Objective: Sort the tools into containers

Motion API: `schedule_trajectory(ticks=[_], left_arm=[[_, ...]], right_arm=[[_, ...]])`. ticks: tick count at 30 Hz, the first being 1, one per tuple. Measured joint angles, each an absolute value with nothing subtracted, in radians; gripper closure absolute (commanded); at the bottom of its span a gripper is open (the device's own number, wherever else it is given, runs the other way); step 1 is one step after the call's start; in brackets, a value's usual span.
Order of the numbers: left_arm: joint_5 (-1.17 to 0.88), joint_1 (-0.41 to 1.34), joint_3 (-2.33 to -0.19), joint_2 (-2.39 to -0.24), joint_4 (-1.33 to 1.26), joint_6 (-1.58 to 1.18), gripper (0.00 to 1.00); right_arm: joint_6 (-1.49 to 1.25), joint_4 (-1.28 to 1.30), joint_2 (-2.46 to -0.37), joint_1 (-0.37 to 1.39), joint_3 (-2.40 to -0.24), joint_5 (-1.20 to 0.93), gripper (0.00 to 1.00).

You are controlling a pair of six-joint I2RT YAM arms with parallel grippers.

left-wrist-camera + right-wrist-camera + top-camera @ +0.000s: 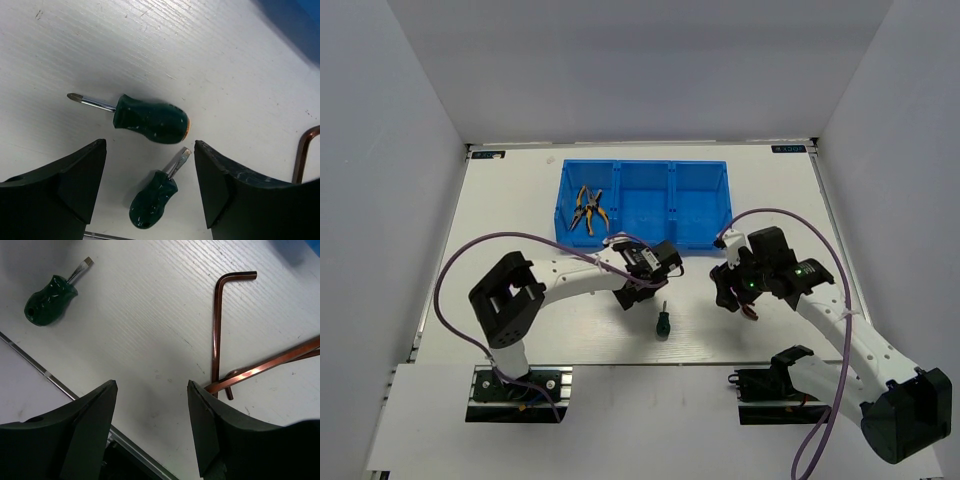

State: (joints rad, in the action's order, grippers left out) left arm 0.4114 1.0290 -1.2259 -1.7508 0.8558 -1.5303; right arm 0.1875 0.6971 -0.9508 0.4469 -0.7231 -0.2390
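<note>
The blue three-compartment bin (645,238) stands at the back centre, with two yellow-handled pliers (588,210) in its left compartment. My left gripper (658,270) is open and empty above two green-handled screwdrivers. In the left wrist view the Phillips one (150,121) lies just ahead of the gripper (150,155) and the flat one (152,197) lies between its fingers. Only the flat one (662,323) shows from above. My right gripper (728,292) is open and empty, beside several copper-dark hex keys (218,325) that lie crossed on the table.
The bin's middle and right compartments look empty from above. The bin's corner (300,25) shows in the left wrist view, and one hex key (301,157) at its right edge. The flat screwdriver (50,299) and the table's metal front edge (60,385) show in the right wrist view.
</note>
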Motion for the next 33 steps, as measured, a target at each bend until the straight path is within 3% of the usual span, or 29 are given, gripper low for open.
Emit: schedule_trajectory(ticks=[18, 22, 23, 28, 30, 33], left_arm=[[0.402, 0.988, -1.214, -1.84, 0.795, -1.637, 0.22], [0.401, 0.984, -1.214, -1.848, 0.784, -1.647, 0.38], [0.402, 0.984, -1.214, -1.848, 0.783, -1.65, 0.49], [0.4, 0.981, -1.209, -1.851, 0.78, -1.646, 0.72], [0.401, 0.981, -1.197, -1.84, 0.774, -1.647, 0.79], [0.4, 0.985, -1.159, -1.809, 0.77, -1.634, 0.81]], right_arm=[[0.187, 0.702, -0.941, 0.446, -0.705, -0.239, 0.36], [0.187, 0.702, -0.935, 0.445, -0.704, -0.239, 0.36], [0.187, 0.703, -0.933, 0.445, -0.704, -0.239, 0.36], [0.187, 0.703, -0.929, 0.445, -0.703, -0.239, 0.36], [0.187, 0.704, -0.929, 0.444, -0.703, -0.239, 0.36], [0.187, 0.707, -0.929, 0.442, -0.703, -0.239, 0.36]])
